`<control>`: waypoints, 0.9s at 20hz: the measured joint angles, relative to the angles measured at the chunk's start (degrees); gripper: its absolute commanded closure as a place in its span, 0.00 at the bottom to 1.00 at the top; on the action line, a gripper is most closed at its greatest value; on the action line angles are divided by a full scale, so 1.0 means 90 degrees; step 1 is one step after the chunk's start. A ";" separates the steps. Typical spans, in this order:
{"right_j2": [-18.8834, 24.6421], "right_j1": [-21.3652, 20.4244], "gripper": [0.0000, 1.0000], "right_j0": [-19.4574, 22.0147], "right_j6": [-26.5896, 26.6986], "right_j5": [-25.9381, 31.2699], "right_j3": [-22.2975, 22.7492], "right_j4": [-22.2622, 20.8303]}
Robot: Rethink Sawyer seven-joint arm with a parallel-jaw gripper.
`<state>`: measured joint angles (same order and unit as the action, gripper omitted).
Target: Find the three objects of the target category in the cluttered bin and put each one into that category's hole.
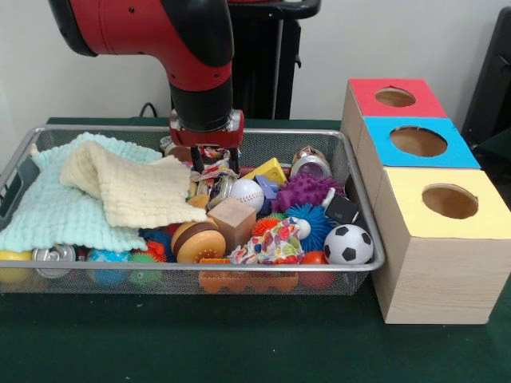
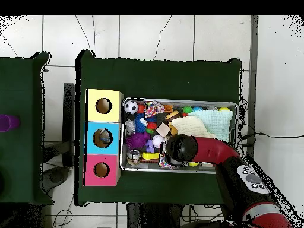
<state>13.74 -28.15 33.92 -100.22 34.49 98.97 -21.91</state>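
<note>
Claw (image 1: 215, 165) low over bin's (image 1: 363, 209) far wall, open around crumpled wrapper (image 1: 214, 169); baseball (image 1: 247, 194) just beside

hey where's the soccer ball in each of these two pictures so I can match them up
Front view: the soccer ball lies in the bin's near right corner, close to the yellow-topped box.
Overhead view: the soccer ball lies in the bin's upper left corner, beside the yellow-topped box.
Shared landmark: the yellow-topped box with its round hole.
</note>
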 measured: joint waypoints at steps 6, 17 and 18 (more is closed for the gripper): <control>0.0112 0.0124 0.00 0.0093 0.0000 -0.0125 0.0001 -0.0117; 0.0347 -0.0373 0.00 0.0117 0.0000 -0.0051 0.0262 -0.0107; 0.0372 -0.0443 0.00 0.0118 0.0000 -0.0011 0.0274 -0.0099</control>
<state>17.09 -32.14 34.98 -100.22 34.40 101.44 -22.80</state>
